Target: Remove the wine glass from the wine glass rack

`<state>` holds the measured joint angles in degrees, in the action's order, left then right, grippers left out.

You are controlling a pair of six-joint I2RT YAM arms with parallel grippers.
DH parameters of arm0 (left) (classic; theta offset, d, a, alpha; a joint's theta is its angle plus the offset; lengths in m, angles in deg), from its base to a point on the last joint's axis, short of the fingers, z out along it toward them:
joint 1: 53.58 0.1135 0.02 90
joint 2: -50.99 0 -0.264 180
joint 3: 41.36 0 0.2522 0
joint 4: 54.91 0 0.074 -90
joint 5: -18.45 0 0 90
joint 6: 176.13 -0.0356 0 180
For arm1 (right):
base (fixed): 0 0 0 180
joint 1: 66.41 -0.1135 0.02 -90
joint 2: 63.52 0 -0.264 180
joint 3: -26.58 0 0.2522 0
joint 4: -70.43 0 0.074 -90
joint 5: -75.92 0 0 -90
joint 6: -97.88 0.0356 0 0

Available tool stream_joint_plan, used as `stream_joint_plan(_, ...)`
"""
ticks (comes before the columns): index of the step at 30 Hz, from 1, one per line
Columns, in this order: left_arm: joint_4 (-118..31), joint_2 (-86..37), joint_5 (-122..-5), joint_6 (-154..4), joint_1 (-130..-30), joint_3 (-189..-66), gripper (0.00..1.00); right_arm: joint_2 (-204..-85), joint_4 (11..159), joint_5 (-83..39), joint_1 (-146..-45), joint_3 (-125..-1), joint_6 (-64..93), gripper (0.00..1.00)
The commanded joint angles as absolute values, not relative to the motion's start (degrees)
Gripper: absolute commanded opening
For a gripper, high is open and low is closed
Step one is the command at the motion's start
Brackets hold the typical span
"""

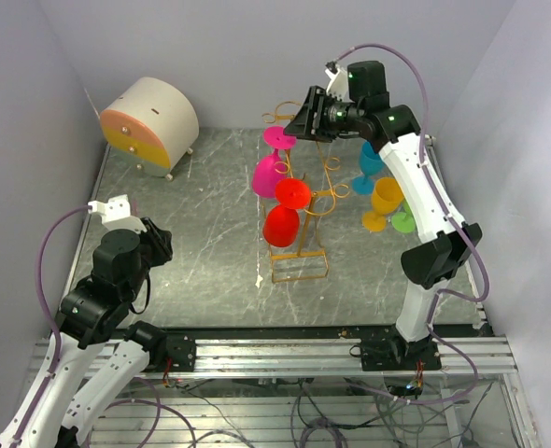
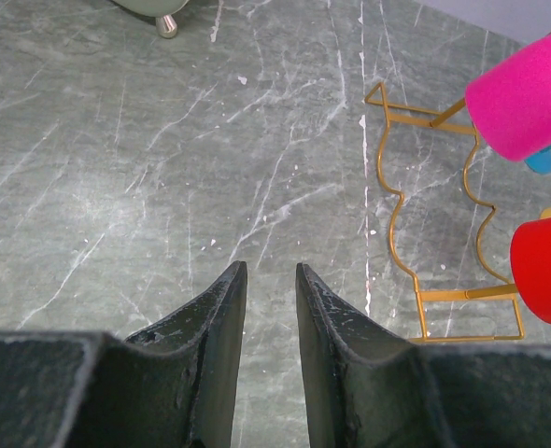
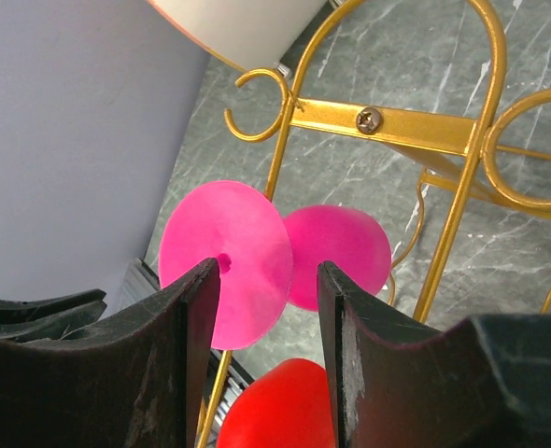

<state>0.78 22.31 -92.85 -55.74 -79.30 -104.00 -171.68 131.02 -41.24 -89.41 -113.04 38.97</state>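
Note:
The golden wire wine glass rack (image 1: 315,198) stands mid-table. A pink wine glass (image 1: 269,173) and a red wine glass (image 1: 281,224) hang on its left side, feet up. My right gripper (image 1: 303,121) is open at the rack's top, just above the pink glass's round foot (image 1: 278,137). In the right wrist view the pink wine glass's foot (image 3: 243,266) lies just beyond the open right gripper (image 3: 266,273), overlapped by the left finger; the pink bowl (image 3: 346,252), red glass (image 3: 285,406) and rack (image 3: 397,121) show too. My left gripper (image 1: 159,247) (image 2: 271,273) is mostly shut and empty, low at the left.
A blue glass (image 1: 369,163), a yellow glass (image 1: 385,201) and a green glass (image 1: 403,221) stand right of the rack, beside my right arm. A round white-and-orange drawer box (image 1: 149,121) sits back left. The rack's wire base (image 2: 392,201) lies right of my left gripper.

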Motion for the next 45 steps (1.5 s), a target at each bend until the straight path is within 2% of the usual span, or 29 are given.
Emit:
stream_joint_plan(1,0.24,22.55,-94.44,-55.37,-79.37,-104.36,0.38,-172.36,131.18,-40.37,-89.81,-112.31,39.25,0.46)
stream_joint_plan(12,0.33,22.56,-94.75,-55.37,-79.40,-104.34,0.39,-171.53,127.27,-44.46,-90.05,-109.87,40.67,0.42)
stream_joint_plan(22,0.37,22.52,-94.84,-55.28,-79.41,-104.36,0.39,-169.95,123.69,-46.45,-90.05,-108.33,42.43,0.19)
stream_joint_plan(36,0.42,22.56,-94.96,-55.19,-79.42,-104.41,0.39,-165.91,116.68,-47.39,-89.72,-103.28,47.20,0.00)
stream_joint_plan(45,0.42,22.79,-95.14,-55.11,-79.37,-104.32,0.39,-165.18,107.33,-52.43,-89.27,-98.19,53.38,0.00)
